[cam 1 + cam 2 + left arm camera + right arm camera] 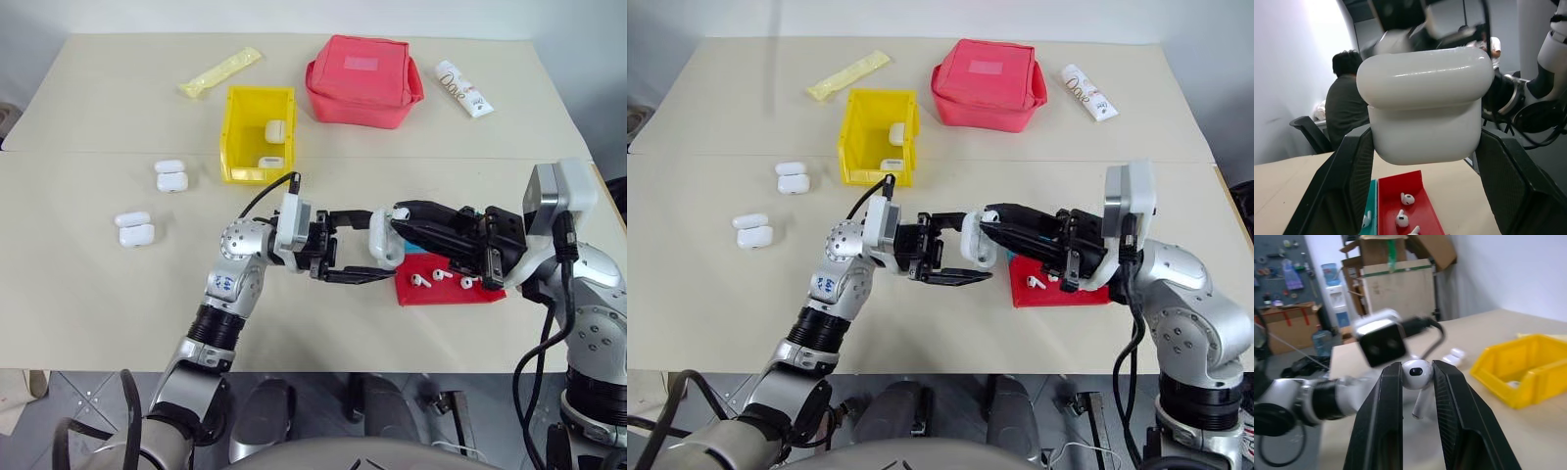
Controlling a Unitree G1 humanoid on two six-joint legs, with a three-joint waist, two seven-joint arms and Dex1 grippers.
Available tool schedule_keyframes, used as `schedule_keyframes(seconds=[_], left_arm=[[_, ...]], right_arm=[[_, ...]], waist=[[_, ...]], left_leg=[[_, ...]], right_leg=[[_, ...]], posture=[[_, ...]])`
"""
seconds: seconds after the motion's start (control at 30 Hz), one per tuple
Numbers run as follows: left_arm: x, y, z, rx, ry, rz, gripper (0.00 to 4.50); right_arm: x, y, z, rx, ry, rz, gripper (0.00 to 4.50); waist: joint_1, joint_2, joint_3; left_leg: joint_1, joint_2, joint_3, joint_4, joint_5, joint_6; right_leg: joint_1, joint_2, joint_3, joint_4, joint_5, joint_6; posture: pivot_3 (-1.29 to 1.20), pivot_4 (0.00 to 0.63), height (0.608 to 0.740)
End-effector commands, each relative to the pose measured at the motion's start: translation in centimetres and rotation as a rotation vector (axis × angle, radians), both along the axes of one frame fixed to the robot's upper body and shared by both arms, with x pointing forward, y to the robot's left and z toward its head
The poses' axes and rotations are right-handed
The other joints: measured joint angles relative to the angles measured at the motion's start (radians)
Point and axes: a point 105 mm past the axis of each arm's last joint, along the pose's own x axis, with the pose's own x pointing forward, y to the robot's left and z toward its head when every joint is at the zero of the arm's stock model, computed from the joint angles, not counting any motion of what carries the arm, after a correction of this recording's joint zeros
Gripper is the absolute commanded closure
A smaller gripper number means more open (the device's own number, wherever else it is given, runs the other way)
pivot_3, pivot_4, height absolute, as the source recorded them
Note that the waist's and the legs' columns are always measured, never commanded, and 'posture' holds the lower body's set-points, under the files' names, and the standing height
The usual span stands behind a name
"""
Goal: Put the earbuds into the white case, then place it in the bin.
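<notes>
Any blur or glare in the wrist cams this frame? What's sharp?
Left wrist view: the white case between the fingers is sharp, with a faint highlight band across its lid; the machinery behind its top is smeared. Right wrist view: the earbud pinched in the fingers is crisp; the left arm's camera block and the yellow bin look soft.
</notes>
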Motion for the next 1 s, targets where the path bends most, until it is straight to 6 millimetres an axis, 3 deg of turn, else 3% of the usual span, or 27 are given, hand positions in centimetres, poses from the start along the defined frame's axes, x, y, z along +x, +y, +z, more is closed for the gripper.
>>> schedule_keyframes(seconds=[0.03, 0.67, 1.0], left_arm=[[-0.8, 0.1, 1.2, -0.026, -0.056, -0.029, 1.74], [-0.9, 0.2, 2.2, -0.025, -0.087, 0.014, 1.74], [-0.7, 0.7, 2.0, -0.052, -0.095, 0.047, 1.74]], right_arm=[[0.3, -0.2, 0.0, 0.003, -0.045, -0.009, 3.97], [0.9, -0.6, -3.6, -0.101, -0.062, 0.121, 3.97], [0.8, -1.0, -4.0, -0.157, 0.001, 0.158, 3.97]], waist=[[-0.001, 0.0, 0.0], [-0.001, 0.0, 0.0], [-0.001, 0.0, 0.0]], left_leg=[[0.0, 0.0, 0.0, 0.0, 0.0, 0.0], [0.0, 0.0, 0.0, 0.0, 0.0, 0.0], [0.0, 0.001, 0.0, 0.0, 0.0, -0.001]], right_leg=[[0.0, 0.0, 0.0, 0.0, 0.0, 0.0], [0.0, 0.0, 0.0, 0.0, 0.0, 0.0], [0.0, -0.001, 0.0, 0.0, 0.0, 0.0]], posture=[[0.0, 0.15, 0.74], [0.0, 0.15, 0.74], [0.0, 0.15, 0.74]])
